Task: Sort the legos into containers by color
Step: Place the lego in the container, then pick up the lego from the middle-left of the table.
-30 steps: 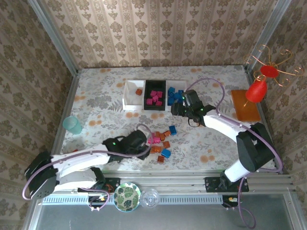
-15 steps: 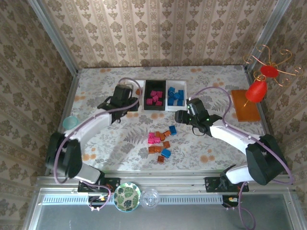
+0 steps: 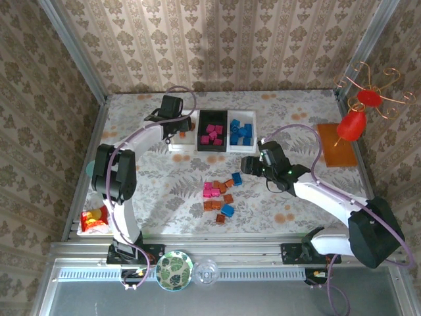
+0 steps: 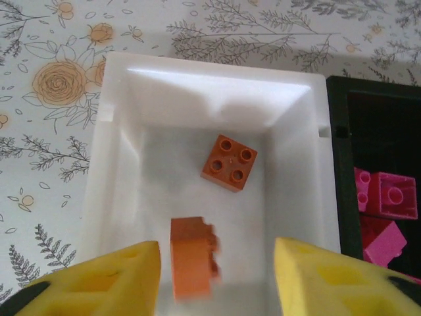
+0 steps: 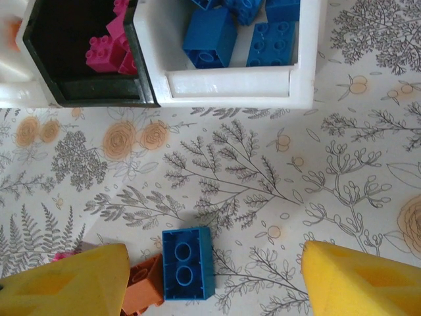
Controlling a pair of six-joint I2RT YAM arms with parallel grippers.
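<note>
My left gripper (image 3: 172, 110) hangs open over the left white bin (image 3: 176, 146) of the containers. In the left wrist view its yellow fingers (image 4: 112, 276) stand apart, and a blurred orange brick (image 4: 192, 263) is loose between them, touching neither, inside the bin (image 4: 115, 164). A second orange brick (image 4: 229, 162) lies flat further in. Pink legos fill the black bin (image 3: 200, 131); blue ones lie in the right white bin (image 3: 242, 150). My right gripper (image 3: 248, 164) is open above a loose blue brick (image 5: 188, 263), at the edge of the mixed pile of legos (image 3: 220, 194).
A teal cup (image 3: 92, 168) stands at the left, partly behind my left arm. An orange board (image 3: 337, 145) and a red ornament (image 3: 352, 124) are at the right edge. A green plate (image 3: 174, 270) and a clear cup (image 3: 206, 271) sit by the bases.
My left arm swung from the pile up to the left white bin and opened, letting go of an orange brick. My right gripper drew back from the blue bin towards the pile.
</note>
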